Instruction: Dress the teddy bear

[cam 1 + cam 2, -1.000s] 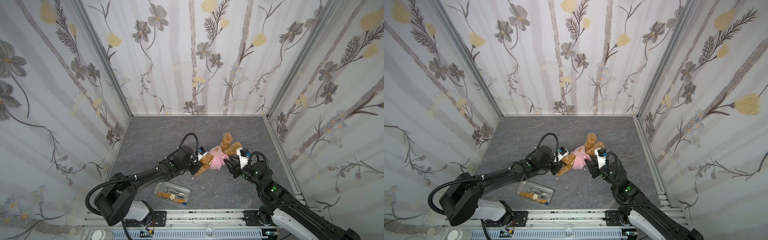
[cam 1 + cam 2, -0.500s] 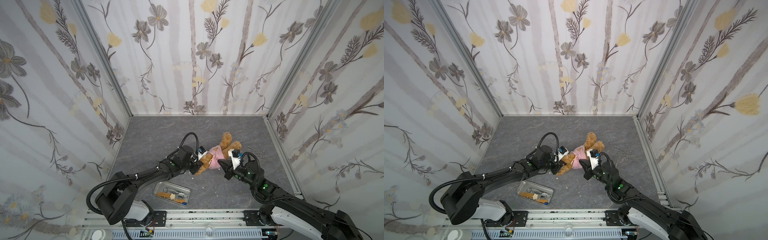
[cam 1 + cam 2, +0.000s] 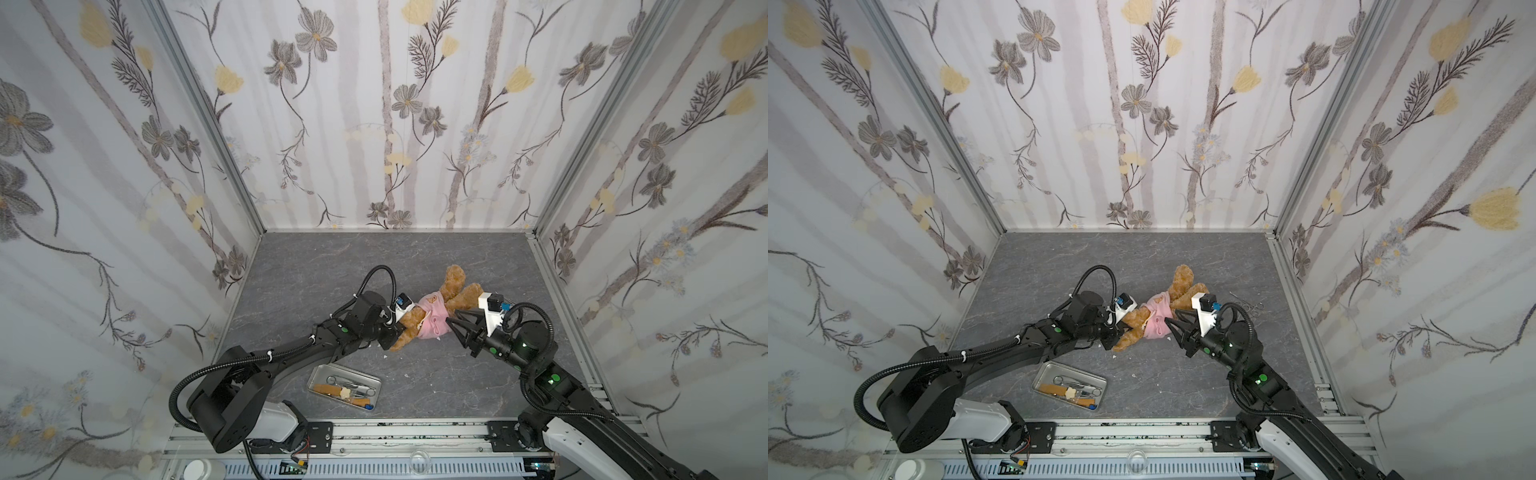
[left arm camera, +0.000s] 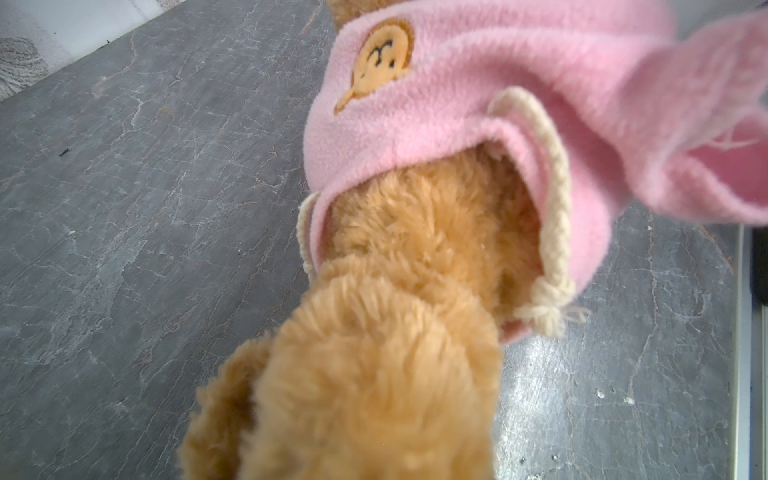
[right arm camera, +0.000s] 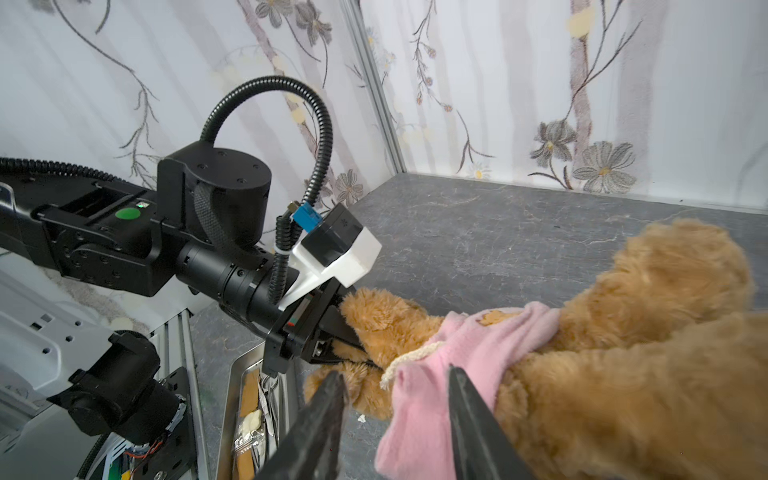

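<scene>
In both top views the bear point(image 3: 455, 286) point(image 3: 1183, 276) lies near the middle of the desk point(image 3: 291, 291) point(image 3: 1025, 286). Its legs point toward the back edge and its head toward the front left corner. A pink shirt point(image 3: 432, 320) point(image 3: 1156, 322) is bunched round its trunk. The left gripper point(image 3: 395, 334) point(image 3: 1113, 334) sits at the head end, its tips lost in fur. The right gripper point(image 3: 451, 316) point(image 3: 1169, 315) stands just beside the shirt on the bear's other side, fingers apart. A tray point(image 3: 316, 374) point(image 3: 1040, 374) of small tools sits near the front edge, left of the bear.

In the left wrist view the bear point(image 4: 386, 353) fills the near part, its fur coming out of an opening in the shirt point(image 4: 498, 83). That opening is edged with a cream cord point(image 4: 555, 208). A bear-face print point(image 4: 380, 58) shows on the pink cloth, and the grey desk point(image 4: 124, 208) shows on both sides.

In the right wrist view the left gripper point(image 5: 353, 332) is clamped on the fur at the head of the bear point(image 5: 665, 270). The right gripper point(image 5: 395, 372) has its two dark fingers point(image 5: 328, 407) partly open. A fold of the shirt point(image 5: 478, 345) lies between them, and I cannot tell whether either finger touches it. The tray point(image 5: 232, 395) shows below the left gripper.
</scene>
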You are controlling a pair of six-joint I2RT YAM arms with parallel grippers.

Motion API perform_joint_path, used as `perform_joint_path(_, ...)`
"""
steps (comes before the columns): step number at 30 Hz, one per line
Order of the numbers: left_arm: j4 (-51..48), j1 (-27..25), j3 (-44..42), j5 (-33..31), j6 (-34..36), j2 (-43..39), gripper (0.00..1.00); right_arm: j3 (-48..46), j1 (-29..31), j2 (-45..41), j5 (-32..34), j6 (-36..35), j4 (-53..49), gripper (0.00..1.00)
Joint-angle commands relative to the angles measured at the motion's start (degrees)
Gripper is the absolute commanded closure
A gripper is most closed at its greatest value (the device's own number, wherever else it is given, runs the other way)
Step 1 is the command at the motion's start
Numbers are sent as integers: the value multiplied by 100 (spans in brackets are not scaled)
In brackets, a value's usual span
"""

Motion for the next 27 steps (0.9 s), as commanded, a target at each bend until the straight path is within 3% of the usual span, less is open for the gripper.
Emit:
perform_joint_path(1,263,9,-18,295,220,-73,100,-25,-512,-51,-845,249,-506,66)
perform_joint_path(7,271,5,-8,385,259,-101,100,-37,-645,347,-1113,68,-714,81)
perform_joint_path(16,271,9,-8,460,224,-186,100,-566,-644,211,-821,169,-248,70)
perform_joint_path(24,263,9,-20,561,206,-235,100,-614,-627,519,-995,41,332,69)
perform_joint_path(27,263,9,-25,571,198,-242,100,-560,-583,724,-1027,17,484,75)
